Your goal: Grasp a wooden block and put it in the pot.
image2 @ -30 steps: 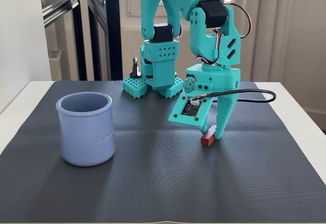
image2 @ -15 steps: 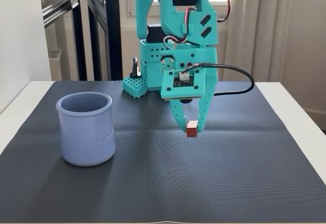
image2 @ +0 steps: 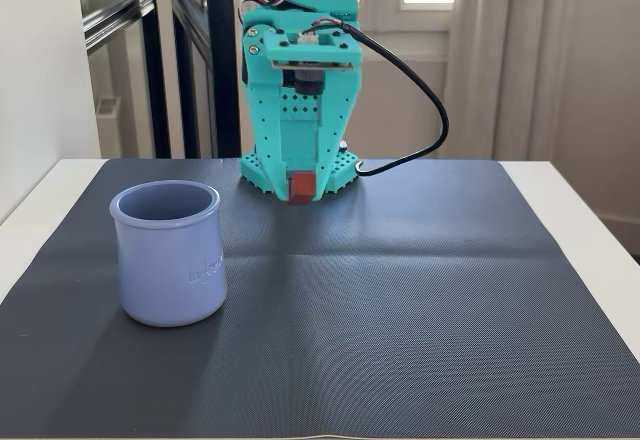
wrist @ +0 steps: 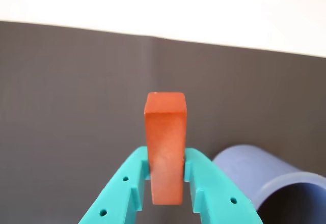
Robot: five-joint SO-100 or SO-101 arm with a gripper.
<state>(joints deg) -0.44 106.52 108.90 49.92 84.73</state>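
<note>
Wooden block (wrist: 165, 147) already grasped: clamped between the teal fingers of the gripper (wrist: 166, 175), closed snugly on its sides, apparently lifted clear of the worktop (image2: 400, 290). Pot (image2: 167, 252) empty in the fixed view, off to the gripper's side, lower right in the wrist view. Remaining: carry over, release inside.

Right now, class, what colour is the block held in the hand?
Orange-red; the block shows best in the wrist view.
</note>
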